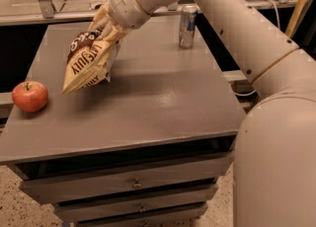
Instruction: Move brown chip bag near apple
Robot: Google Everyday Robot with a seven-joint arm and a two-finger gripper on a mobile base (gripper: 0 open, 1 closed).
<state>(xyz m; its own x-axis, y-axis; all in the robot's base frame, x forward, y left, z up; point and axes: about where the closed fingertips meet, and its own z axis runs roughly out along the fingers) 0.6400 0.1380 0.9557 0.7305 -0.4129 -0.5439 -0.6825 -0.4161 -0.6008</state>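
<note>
My gripper [105, 27] is shut on the top of the brown chip bag [89, 64] and holds it hanging tilted over the left middle of the grey cabinet top [163, 97]. The bag has a dark brown upper part and a tan lower part with lettering. Its lower corner is just above the surface. The red apple [30, 96] with yellowish patches sits near the left edge, a short way left of and below the bag's lower corner.
A slim silver drink can [187, 26] stands upright at the back of the cabinet top, right of my gripper. My arm [237, 28] reaches in from the right over the back right corner. Drawers [133, 184] are below the front edge.
</note>
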